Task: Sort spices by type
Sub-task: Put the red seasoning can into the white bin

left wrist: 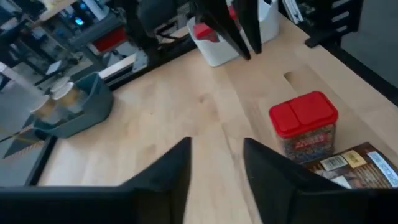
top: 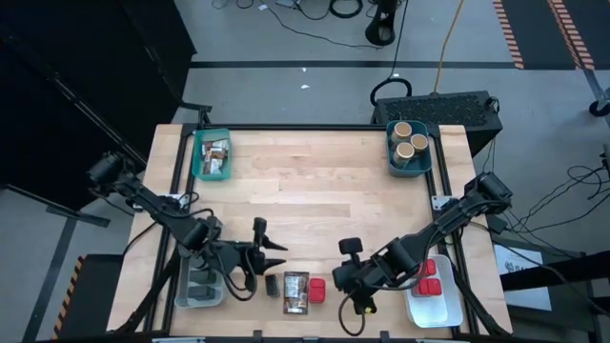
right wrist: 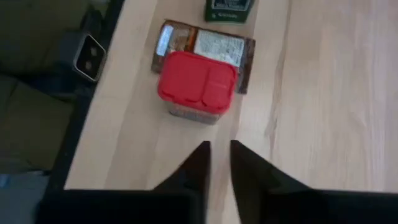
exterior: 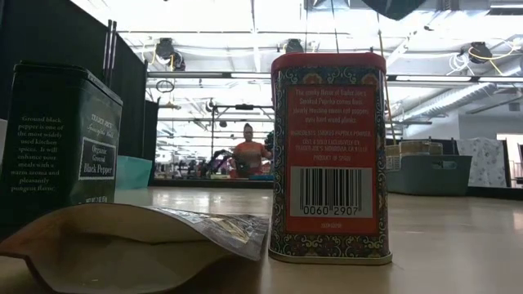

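Observation:
A red squarish tin [top: 316, 291] stands near the table's near edge. Beside it lie a flat brown printed packet [top: 295, 292] and a dark black-pepper tin [top: 272, 285]. The low view shows all three close up: red tin [exterior: 329, 155], packet [exterior: 139, 245], dark tin [exterior: 57, 139]. My left gripper [top: 274, 255] hovers open just beyond the dark tin and touches nothing; its wrist view shows the red tin [left wrist: 303, 124] and the packet [left wrist: 354, 165]. My right gripper [top: 337, 281] is right of the red tin [right wrist: 198, 84], pointing at it with a narrow gap between its fingers [right wrist: 217, 149].
A teal bin [top: 212, 155] with packets sits at the far left corner. A teal bin [top: 408, 145] with tan cylinders sits at the far right. A clear bin [top: 202, 286] holds dark tins at near left. A white bin [top: 434, 291] holds red tins at near right. A person [exterior: 249, 155] stands in the room behind.

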You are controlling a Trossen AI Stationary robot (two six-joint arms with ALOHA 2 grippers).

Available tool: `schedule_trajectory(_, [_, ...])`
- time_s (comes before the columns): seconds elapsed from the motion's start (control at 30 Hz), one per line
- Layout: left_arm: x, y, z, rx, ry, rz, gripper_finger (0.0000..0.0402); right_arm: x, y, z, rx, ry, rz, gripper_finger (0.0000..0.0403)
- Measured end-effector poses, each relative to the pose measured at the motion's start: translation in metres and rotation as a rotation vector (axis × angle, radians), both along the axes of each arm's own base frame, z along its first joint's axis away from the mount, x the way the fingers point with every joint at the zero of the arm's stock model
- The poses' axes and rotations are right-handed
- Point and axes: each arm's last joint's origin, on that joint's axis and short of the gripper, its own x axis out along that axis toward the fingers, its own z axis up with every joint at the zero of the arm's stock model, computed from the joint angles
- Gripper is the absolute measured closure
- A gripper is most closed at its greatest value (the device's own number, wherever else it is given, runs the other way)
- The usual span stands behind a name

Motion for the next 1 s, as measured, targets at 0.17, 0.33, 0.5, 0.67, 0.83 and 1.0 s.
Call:
schedule_trajectory(0.17, [0.008,-0.006,-0.008,-0.032,0.021,0.007,0.0349,-0.002,0.004,-0.015,0.011,-0.021,0.020,0.0395])
schedule_trajectory(0.33, [0.019,-0.017,-0.019,-0.086,0.043,-0.111,0.0394,-0.011,-0.002,-0.052,0.035,0.021,-0.002,0.0401])
schedule_trajectory(0.5, [0.023,-0.022,-0.034,-0.103,0.108,-0.183,0.0398,-0.018,-0.009,-0.075,0.050,0.031,-0.047,0.0402])
schedule_trajectory(0.67, [0.029,-0.027,-0.044,-0.082,0.104,-0.206,0.0399,-0.015,-0.010,-0.075,0.063,-0.009,-0.044,0.0402])
schedule_trajectory(0.83, [0.042,-0.026,-0.040,-0.072,0.098,-0.197,0.0400,-0.014,-0.011,-0.063,0.074,-0.067,-0.043,0.0402])
schedule_trajectory(1.0, [0.045,-0.021,-0.050,-0.085,0.201,-0.164,0.0400,-0.018,-0.003,-0.056,0.119,-0.102,-0.071,0.0403])
